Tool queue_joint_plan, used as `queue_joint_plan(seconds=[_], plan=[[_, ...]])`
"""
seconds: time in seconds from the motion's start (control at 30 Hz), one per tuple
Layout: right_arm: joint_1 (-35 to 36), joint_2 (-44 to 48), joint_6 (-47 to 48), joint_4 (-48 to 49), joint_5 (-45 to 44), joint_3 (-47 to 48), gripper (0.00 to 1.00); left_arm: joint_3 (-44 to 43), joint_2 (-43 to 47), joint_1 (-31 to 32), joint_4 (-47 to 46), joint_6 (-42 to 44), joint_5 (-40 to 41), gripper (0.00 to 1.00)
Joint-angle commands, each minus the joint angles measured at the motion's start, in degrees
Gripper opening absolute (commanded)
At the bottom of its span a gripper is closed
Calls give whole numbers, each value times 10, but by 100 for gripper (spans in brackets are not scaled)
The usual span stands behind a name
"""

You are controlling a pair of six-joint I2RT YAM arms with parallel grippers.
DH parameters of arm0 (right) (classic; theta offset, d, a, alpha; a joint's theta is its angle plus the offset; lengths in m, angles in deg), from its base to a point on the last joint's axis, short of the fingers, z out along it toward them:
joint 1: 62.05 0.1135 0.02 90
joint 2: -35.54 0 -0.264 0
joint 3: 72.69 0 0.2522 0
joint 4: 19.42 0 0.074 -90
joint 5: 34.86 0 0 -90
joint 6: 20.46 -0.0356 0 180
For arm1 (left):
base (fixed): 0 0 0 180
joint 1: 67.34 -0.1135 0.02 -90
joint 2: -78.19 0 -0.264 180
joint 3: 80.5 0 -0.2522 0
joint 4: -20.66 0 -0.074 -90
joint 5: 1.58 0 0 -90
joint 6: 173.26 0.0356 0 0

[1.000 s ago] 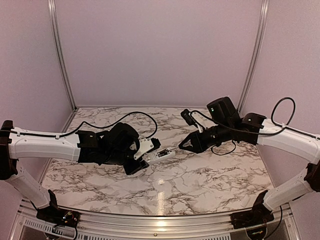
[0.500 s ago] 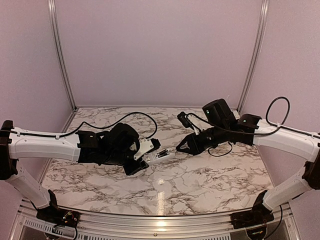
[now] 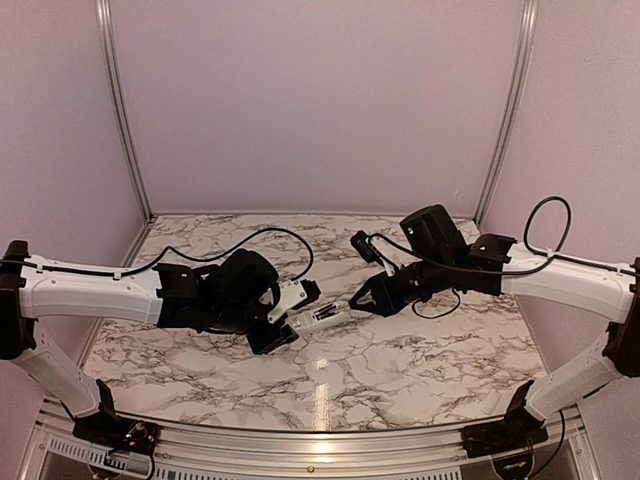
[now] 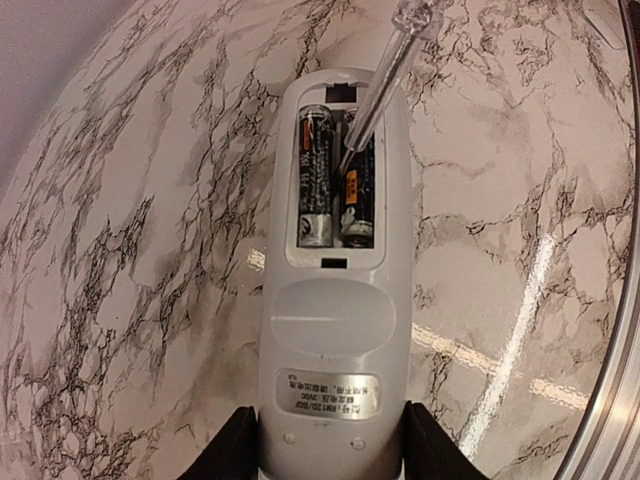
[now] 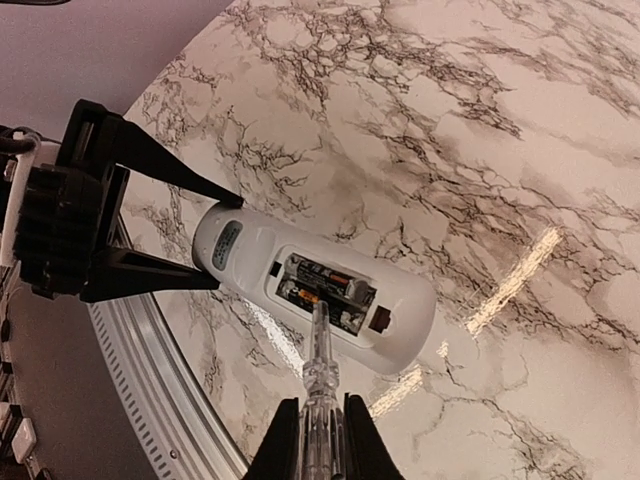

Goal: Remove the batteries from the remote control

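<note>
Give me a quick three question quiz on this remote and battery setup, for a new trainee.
1. True or false: both batteries are out of the remote control.
2. What does the left hand grip? A) the remote control B) a battery C) nothing
3. Fill in: the right hand holds a clear stick whose tip points into the open battery ____.
Key: 1 false; 2 A; 3 compartment.

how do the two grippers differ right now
The left gripper clamps the wide white remote by its end, jaws spread; the right gripper clamps a thin clear stick, jaws nearly together. The left gripper presents the open bay with both batteries; the right gripper points the stick's tip into it. Both are shut on something.
</note>
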Motion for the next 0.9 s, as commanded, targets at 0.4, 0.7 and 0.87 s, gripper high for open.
queue_joint_plan(seconds=[0.4, 0.7, 0.87], plan=[[9, -11, -15, 59, 24, -102, 0, 42, -33, 2, -56, -39, -37, 0], [10, -20, -20, 94, 42, -135, 0, 49, -62, 3, -72, -58, -61, 0], [10, -28, -20, 105, 52, -143, 0, 52, -79, 2, -84, -69, -80, 0]])
